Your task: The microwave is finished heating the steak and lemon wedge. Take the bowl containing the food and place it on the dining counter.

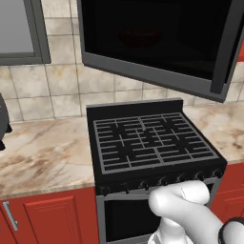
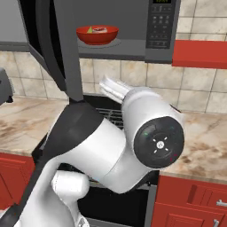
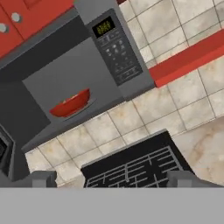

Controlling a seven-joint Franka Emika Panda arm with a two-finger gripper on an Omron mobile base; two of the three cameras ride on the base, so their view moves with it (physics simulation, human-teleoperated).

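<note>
The microwave (image 2: 133,31) hangs above the black stove (image 1: 147,143) with its door (image 2: 53,48) swung wide, and it serves as the landmark here. Inside its cavity, on the grey floor toward the door side, sits the red bowl (image 2: 97,34), with the steak (image 2: 100,29) and the lemon wedge (image 2: 90,30) showing just over its rim; the hand view shows the same bowl (image 3: 71,104) from below and at a tilt. The gripper (image 3: 118,179) is below the microwave and out in front of it, well apart from the bowl, its two fingertips (image 3: 43,178) spread as wide as they go and holding nothing. The reach has not yet begun in earnest, so most of the risk lies ahead. The open door stands out on one side of the cavity, and the arm's bulky elbow (image 2: 155,137) sits below it, so a careless upward swing could strike the door or the microwave's lower edge. The bowl is shallow and glossy, and a pinch on its thin rim may slip or tip it, spilling the food onto the stove beneath. The cavity looks high-roofed, leaving ample room to lift before drawing the bowl out, but it could still catch on the front lip. I judge that coming in level with the cavity floor and gripping the near rim squarely would lessen these dangers.
</note>
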